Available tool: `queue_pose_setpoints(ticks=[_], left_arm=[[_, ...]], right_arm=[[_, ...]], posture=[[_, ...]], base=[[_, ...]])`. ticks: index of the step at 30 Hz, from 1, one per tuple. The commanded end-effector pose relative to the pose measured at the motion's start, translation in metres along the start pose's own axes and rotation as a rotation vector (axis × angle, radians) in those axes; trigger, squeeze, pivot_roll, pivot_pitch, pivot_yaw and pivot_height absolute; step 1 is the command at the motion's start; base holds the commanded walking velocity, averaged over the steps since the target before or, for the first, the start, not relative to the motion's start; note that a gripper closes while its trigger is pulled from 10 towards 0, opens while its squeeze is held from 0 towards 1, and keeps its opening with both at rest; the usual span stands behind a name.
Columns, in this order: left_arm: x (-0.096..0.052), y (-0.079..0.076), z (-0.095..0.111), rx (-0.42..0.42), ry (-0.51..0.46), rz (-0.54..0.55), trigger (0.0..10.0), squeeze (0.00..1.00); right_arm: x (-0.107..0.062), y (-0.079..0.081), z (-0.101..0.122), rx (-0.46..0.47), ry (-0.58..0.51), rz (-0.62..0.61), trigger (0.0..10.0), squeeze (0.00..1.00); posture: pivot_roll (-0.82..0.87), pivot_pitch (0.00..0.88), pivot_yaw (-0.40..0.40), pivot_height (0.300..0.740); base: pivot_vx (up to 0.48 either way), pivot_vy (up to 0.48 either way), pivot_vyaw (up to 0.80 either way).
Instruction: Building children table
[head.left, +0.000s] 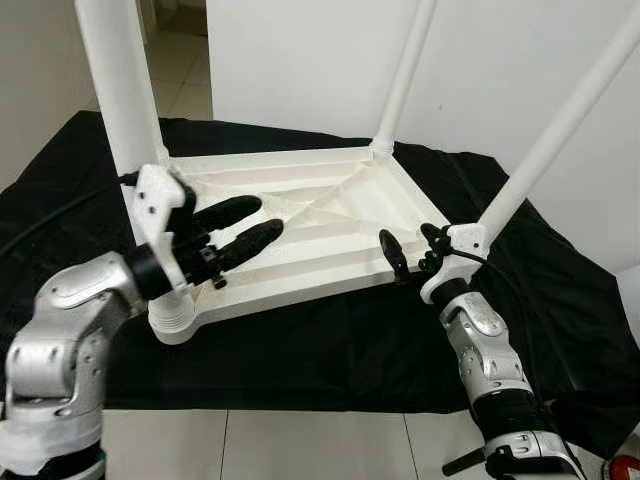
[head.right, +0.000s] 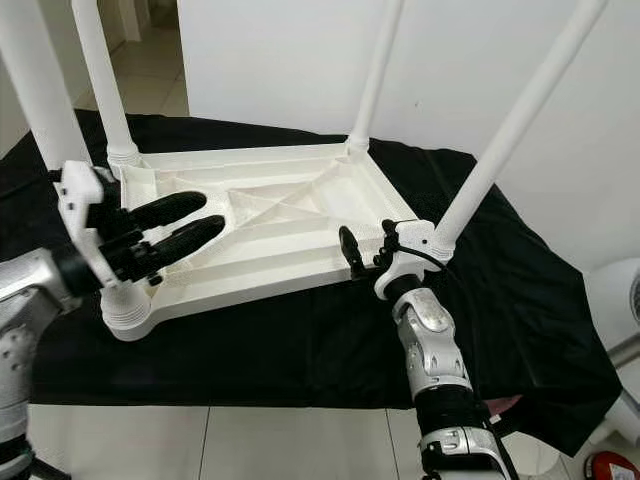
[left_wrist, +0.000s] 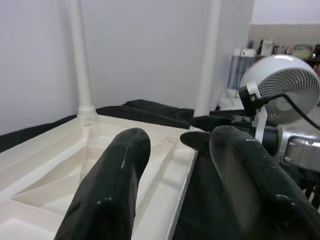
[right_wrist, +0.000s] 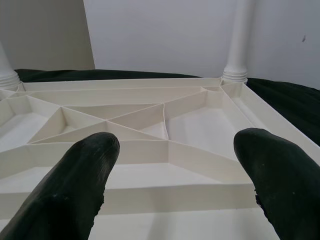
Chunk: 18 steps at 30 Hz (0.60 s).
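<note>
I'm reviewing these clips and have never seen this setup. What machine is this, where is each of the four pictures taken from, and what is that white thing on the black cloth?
It is a humanoid robot with two silver arms. Two pictures come from its head cameras, looking down; the other two from cameras on each wrist, looking along the black fingers. On the black cloth lies a white children's table, upside down, ribbed underside up, legs pointing upward. The left gripper hovers over the underside, fingers apart. The right gripper is open at the table's near edge. Neither holds anything.
</note>
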<state>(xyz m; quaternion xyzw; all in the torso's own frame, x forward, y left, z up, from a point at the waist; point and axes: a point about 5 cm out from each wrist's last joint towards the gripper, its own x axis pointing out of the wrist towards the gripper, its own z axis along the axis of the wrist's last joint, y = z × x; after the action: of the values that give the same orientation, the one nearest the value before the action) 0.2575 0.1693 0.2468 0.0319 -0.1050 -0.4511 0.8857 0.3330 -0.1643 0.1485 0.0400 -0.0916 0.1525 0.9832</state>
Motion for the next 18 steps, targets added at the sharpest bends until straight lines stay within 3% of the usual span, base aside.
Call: queue_pose_setpoints(ticks=[1, 7, 8, 10, 18], left_arm=[[-0.009, -0.001, 0.004, -0.024, -0.016, -0.024, 10.0, 0.00], [-0.044, 0.000, 0.006, -0.113, 0.013, -0.051, 10.0, 0.00], [-0.044, 0.000, 0.006, -0.113, 0.013, -0.051, 10.0, 0.00], [-0.061, -0.001, 0.009, -0.117, 0.035, -0.057, 10.0, 0.00], [-0.085, 0.005, 0.016, -0.130, 0.035, 0.001, 10.0, 0.00]], right_arm=[[0.001, -0.003, 0.002, -0.009, -0.008, -0.008, 10.0, 0.00], [0.000, -0.005, 0.001, -0.010, -0.005, -0.012, 10.0, 0.00], [0.000, -0.005, 0.001, -0.010, -0.005, -0.012, 10.0, 0.00], [0.000, -0.007, 0.000, -0.011, -0.002, -0.013, 10.0, 0.00], [0.003, -0.005, -0.001, -0.010, -0.001, -0.006, 10.0, 0.00]], posture=[[0.05, 0.000, -0.124, 0.740], [0.05, 0.000, -0.124, 0.740], [0.05, 0.000, -0.124, 0.740], [0.05, 0.000, -0.127, 0.740], [0.06, 0.000, -0.131, 0.740]], base=[[0.000, 0.000, 0.00], [0.000, 0.000, 0.00], [0.000, 0.000, 0.00], [0.000, 0.000, 0.00], [0.000, 0.000, 0.00]])
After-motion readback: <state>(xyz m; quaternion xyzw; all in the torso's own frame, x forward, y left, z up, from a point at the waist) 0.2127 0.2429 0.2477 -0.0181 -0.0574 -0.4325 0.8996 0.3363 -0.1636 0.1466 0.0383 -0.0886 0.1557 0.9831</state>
